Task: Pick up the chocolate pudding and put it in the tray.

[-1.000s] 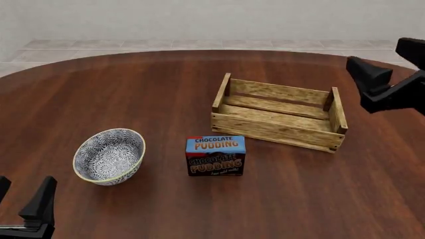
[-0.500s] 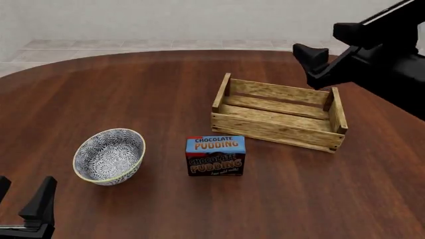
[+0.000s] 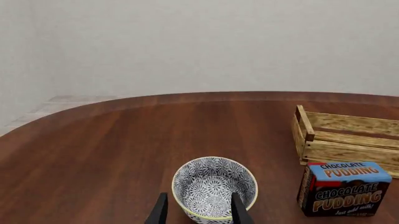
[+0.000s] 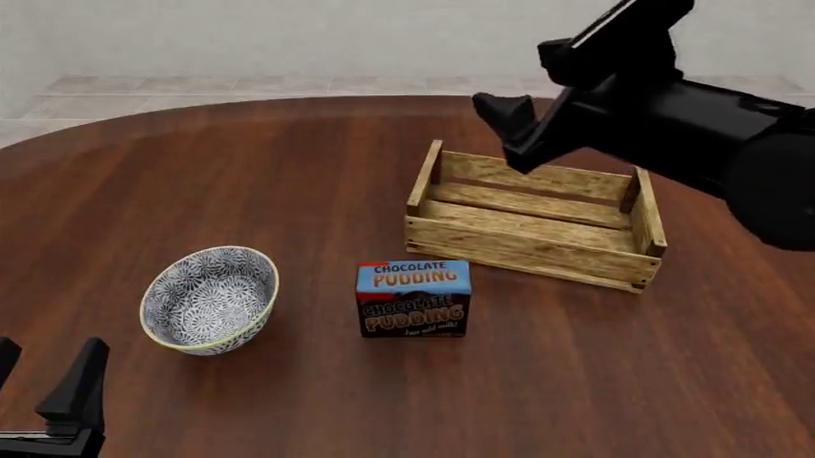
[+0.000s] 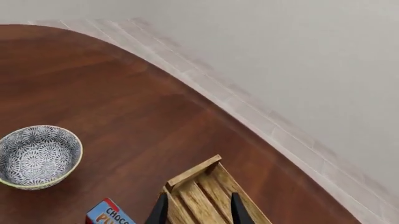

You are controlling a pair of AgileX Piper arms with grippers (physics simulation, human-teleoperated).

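— What has just changed?

— My right arm. A second ago my right jaws sat out at the 3 o'clock edge of the front view; now they have swung in and hang over the far-left corner of the tray. My left jaws have not moved from the 7 o'clock corner.

— What does that mean for the task?

— The reach has begun, I judge, but nothing is grasped. The pudding stands upright on the table, untouched, just off the tray's near-left corner toward 7 o'clock, with the bowl well apart at its 9 o'clock. I must still travel across the tray and come down.

— And your jaws?

— Both pairs are parted and empty. In each wrist view the two finger tips show with a clear gap between them.

— What does one view give that another lacks?

— The right wrist view shows only a corner of the pudding, so I am not lined up on it; the front view cannot tell me that aim. The left wrist view shows the carton's whole dark face with its lettering, beside the tray's end.
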